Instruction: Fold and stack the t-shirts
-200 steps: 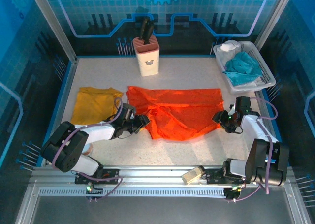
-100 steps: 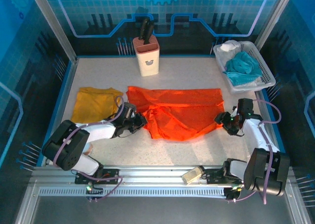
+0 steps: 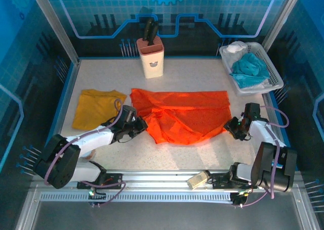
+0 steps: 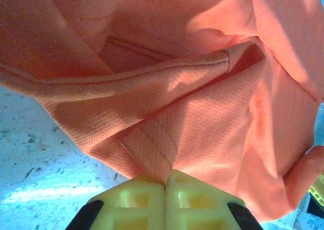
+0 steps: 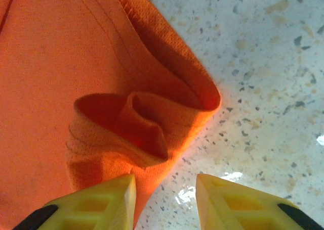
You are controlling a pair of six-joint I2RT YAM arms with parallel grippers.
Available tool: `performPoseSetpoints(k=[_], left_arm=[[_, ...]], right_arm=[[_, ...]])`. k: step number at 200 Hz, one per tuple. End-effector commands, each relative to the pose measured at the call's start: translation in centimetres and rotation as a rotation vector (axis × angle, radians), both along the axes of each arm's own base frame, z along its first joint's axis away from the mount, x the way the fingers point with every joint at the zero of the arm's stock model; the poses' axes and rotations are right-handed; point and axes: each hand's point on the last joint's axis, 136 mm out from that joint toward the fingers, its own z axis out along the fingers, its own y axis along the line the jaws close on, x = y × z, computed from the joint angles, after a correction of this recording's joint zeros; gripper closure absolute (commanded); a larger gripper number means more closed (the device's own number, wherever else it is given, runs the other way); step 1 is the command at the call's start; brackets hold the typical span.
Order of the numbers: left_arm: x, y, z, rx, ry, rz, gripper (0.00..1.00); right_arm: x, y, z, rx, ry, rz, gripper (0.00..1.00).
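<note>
Left gripper (image 3: 142, 124) leftward, perhaps lower.

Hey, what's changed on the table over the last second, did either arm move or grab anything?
The left gripper, shut on the left edge of the orange shirt, drew slightly left as its elbow swung lower. The right gripper, jaws open, backed a little right and nearward from the shirt's corner. The yellow shirt, knife block and basket stayed put.
</note>
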Motion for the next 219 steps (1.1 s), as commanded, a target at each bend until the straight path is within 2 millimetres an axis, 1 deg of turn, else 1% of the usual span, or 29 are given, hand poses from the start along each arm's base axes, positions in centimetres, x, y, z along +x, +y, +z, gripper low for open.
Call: performPoseSetpoints(k=[1, 34, 76, 110, 134, 170, 180, 185, 192, 219], left_arm=[[-0.1, 0.1, 0.3, 0.022, -0.013, -0.01, 1.0], [-0.1, 0.1, 0.4, 0.019, -0.012, -0.01, 1.0], [-0.1, 0.1, 0.3, 0.016, -0.011, -0.01, 1.0], [-0.2, 0.1, 0.2, 0.017, -0.01, -0.008, 1.0], [-0.3, 0.3, 0.1, 0.021, -0.009, -0.006, 1.0], [-0.6, 0.4, 0.4, 0.032, -0.003, -0.012, 1.0], [-0.8, 0.6, 0.7, 0.039, 0.003, -0.014, 1.0], [-0.9, 0.6, 0.8, 0.043, 0.009, -0.014, 1.0], [-1.2, 0.8, 1.1, 0.046, 0.015, -0.014, 1.0], [-2.6, 1.7, 1.9, 0.065, 0.049, 0.001, 1.0]], right_arm=[[1.9, -0.8, 1.0, -0.004, -0.052, -0.017, 0.64], [2.6, -0.8, 1.0, -0.001, -0.064, -0.011, 0.66], [2.9, -1.1, 0.7, -0.01, -0.065, -0.012, 0.68], [2.9, -0.9, 0.0, 0.002, -0.054, -0.01, 0.72], [3.0, -0.9, -0.1, 0.003, -0.056, -0.011, 0.75], [2.9, -1.0, 0.0, -0.004, -0.057, -0.01, 0.86], [2.8, -0.9, 0.1, -0.001, -0.051, -0.006, 0.91], [2.7, -0.8, 0.2, 0.002, -0.048, -0.004, 0.96], [2.4, -0.7, 0.3, 0.009, -0.041, -0.004, 1.0], [1.1, -0.1, 1.0, 0.029, -0.034, -0.013, 1.0]])
